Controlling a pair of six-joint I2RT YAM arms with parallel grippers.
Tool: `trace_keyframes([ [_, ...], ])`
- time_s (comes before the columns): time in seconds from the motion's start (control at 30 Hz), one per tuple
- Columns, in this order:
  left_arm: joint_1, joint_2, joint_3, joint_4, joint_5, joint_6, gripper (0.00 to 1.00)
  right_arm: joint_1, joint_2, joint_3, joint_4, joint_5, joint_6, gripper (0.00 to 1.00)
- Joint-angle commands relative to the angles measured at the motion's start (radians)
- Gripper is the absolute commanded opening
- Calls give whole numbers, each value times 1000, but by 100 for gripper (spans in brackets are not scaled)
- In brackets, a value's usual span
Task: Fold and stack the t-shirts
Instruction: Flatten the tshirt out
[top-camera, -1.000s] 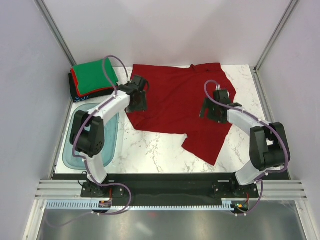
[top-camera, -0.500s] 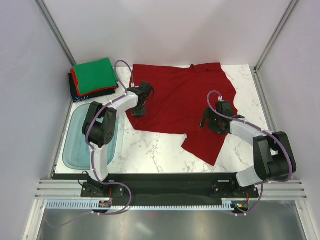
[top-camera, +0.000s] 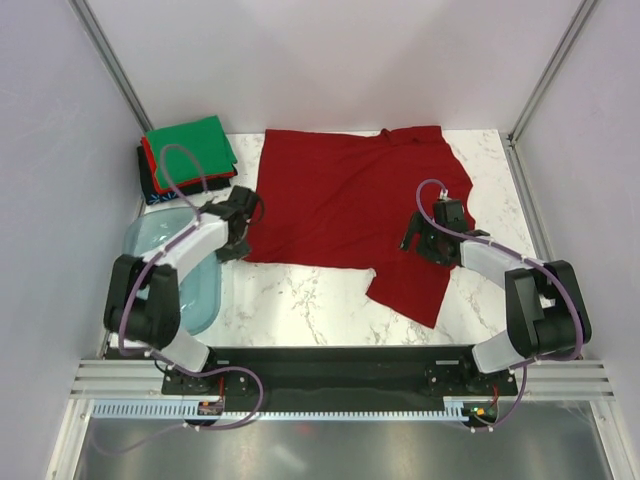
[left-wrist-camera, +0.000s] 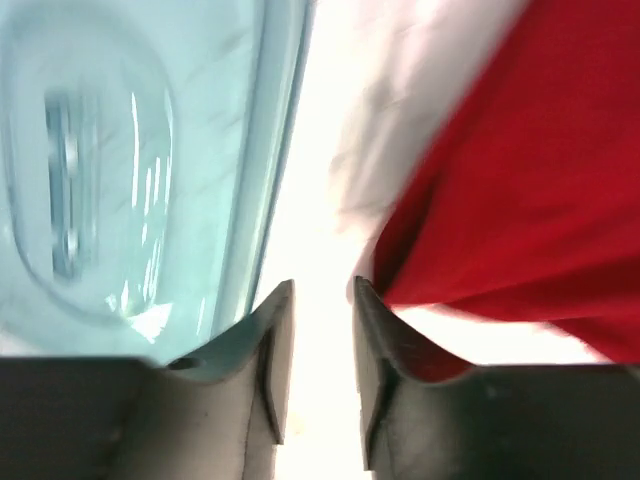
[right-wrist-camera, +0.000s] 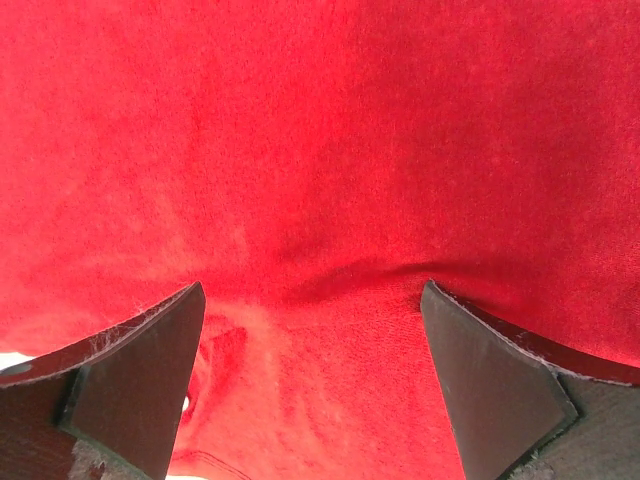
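Note:
A large dark red t-shirt (top-camera: 350, 205) lies spread on the marble table, one part trailing toward the front right. Folded t-shirts (top-camera: 185, 155) are stacked at the back left, a green one on top, with red and black beneath. My left gripper (top-camera: 236, 250) sits at the red shirt's left edge, beside the tub. In the left wrist view, the left gripper (left-wrist-camera: 322, 290) has its jaws a narrow gap apart. Bare table shows between them and the red cloth (left-wrist-camera: 520, 180) lies just to the right. My right gripper (right-wrist-camera: 312, 300) stands wide open close over the red cloth (right-wrist-camera: 320, 150), on the shirt's right part (top-camera: 418, 238).
A translucent teal tub (top-camera: 150, 240) sits at the left edge of the table, partly under my left arm, and fills the left of the left wrist view (left-wrist-camera: 120, 170). Grey walls close in the back and both sides.
My left arm has swung left and nearer, from over the red shirt to its left edge by the tub, and its jaws have narrowed. The right gripper drew slightly nearer, still open.

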Motion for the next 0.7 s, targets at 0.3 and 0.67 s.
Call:
trace_keyframes([
  [0.3,230,-285,-163,8,116,-87,80,-10,-36,-1,-199,84,-22,98],
  [0.67,167,-413,-263,139,320,-105,72,-10,-470,-76,-386,304,110,98],
])
